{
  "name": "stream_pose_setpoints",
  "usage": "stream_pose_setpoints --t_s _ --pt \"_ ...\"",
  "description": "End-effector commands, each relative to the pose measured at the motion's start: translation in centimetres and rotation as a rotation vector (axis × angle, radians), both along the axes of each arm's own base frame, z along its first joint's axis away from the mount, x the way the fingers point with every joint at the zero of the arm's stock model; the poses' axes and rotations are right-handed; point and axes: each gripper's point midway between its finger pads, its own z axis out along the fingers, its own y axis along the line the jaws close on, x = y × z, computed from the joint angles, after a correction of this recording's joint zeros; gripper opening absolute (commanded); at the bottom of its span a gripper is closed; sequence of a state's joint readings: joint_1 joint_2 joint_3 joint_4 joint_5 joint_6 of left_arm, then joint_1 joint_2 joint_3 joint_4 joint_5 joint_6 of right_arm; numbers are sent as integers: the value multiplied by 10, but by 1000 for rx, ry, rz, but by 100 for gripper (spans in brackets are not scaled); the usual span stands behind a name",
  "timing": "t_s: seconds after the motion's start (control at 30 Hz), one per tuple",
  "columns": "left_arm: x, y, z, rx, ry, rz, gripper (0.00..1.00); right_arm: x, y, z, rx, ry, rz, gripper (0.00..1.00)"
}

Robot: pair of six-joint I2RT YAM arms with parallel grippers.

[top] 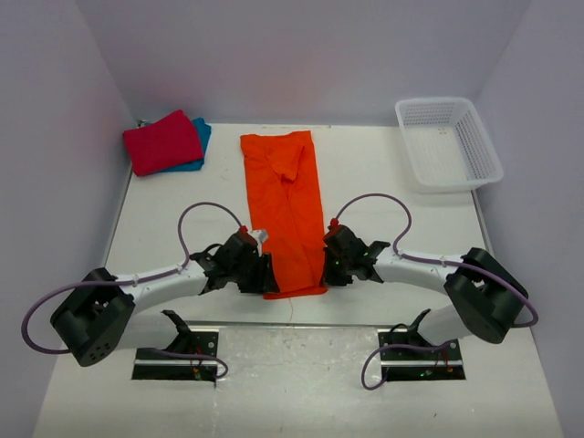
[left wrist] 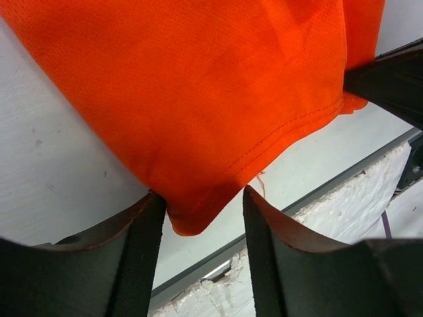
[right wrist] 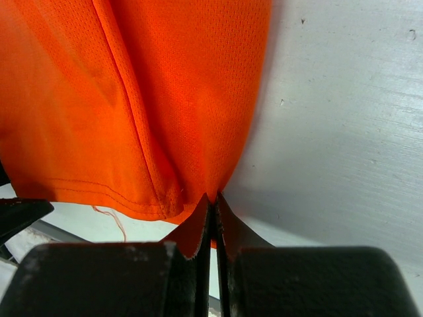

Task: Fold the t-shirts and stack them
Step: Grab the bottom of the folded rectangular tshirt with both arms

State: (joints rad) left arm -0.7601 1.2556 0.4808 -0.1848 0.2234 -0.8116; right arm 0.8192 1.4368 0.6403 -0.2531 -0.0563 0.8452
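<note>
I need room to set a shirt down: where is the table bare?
Bare table lies between the orange shirt and the white basket, and left of that shirt, nearer than the red shirt. Crowded: its near hem, at left claw and right claw.

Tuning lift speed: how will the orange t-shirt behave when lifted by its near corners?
Likely floppy: the orange t-shirt lies flat with soft creases, so it should sag between grips. Probably light: thin mesh weave. The right gripper pinches only a corner tip, so it might slip out.

A white plastic lattice basket (top: 478, 144) is set upright at the far right corner of the white table (top: 383, 182).
</note>
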Motion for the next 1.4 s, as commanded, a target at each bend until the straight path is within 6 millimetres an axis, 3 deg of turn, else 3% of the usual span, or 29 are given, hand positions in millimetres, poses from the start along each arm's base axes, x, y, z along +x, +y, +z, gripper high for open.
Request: stream_pose_setpoints --t_s 0.0,0.3,0.4,0.7,0.87,1.13,1.37 --pt "2 4 -6 27 -7 23 50 -7 -2 -2 -5 9 14 0" --pt "1 6 -7 42 -3 40 17 -8 -2 -6 -10 17 21 0" --pt "-3 7 -9 46 11 38 0 -8 -4 -7 -21 20 11 0" --pt "-14 28 -2 85 3 76 0 -5 -26 -7 -104 -9 -71 0" --pt "-18 39 0 107 -6 94 0 -7 -29 -10 -107 -1 -78 0" --pt "-35 47 -20 117 55 95 0 -15 -27 -11 -99 15 -56 0" --pt "-40 60 -19 151 51 111 0 -14 -36 -12 -137 2 -69 0"
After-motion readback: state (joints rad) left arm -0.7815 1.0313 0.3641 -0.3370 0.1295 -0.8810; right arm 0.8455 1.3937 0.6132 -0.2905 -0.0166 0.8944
